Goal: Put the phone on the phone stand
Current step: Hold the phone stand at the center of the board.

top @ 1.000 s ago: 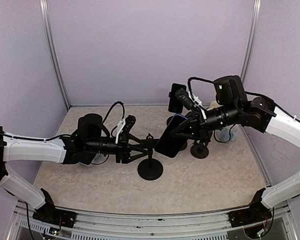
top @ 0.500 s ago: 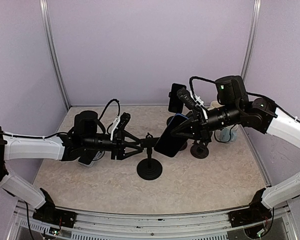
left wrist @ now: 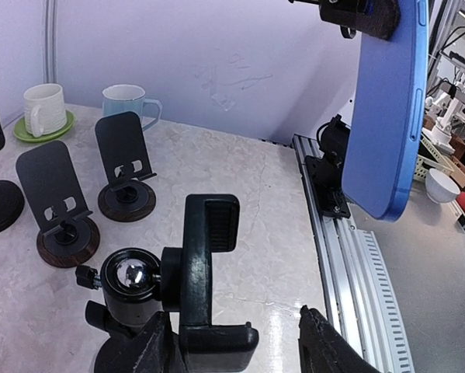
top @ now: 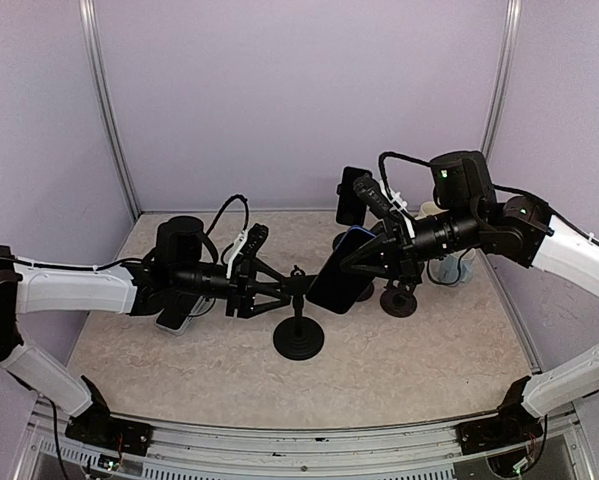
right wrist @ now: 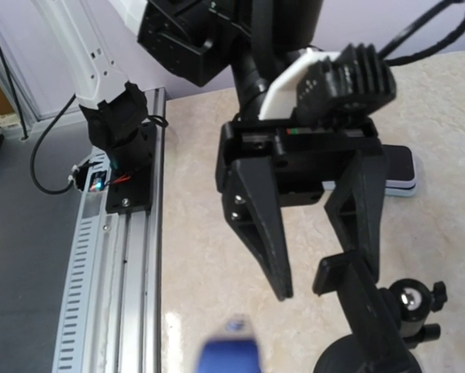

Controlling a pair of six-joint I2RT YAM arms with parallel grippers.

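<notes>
Right claw [top: 357, 262] holds the blue phone [left wrist: 387, 116] up, just right of the phone stand [top: 299, 338]. Left claw [top: 283, 292] is wide around its clamp [left wrist: 205, 264]. If the phone bumps it, the stand could tip.

The left arm [top: 79, 290] stretches level from the left toward the centre, its hand [top: 285, 290] pointing right with fingers spread apart. The right arm [top: 569, 250] bends in from the right, its hand [top: 364, 258] angled down-left, clamped on the phone [top: 336, 274].
</notes>
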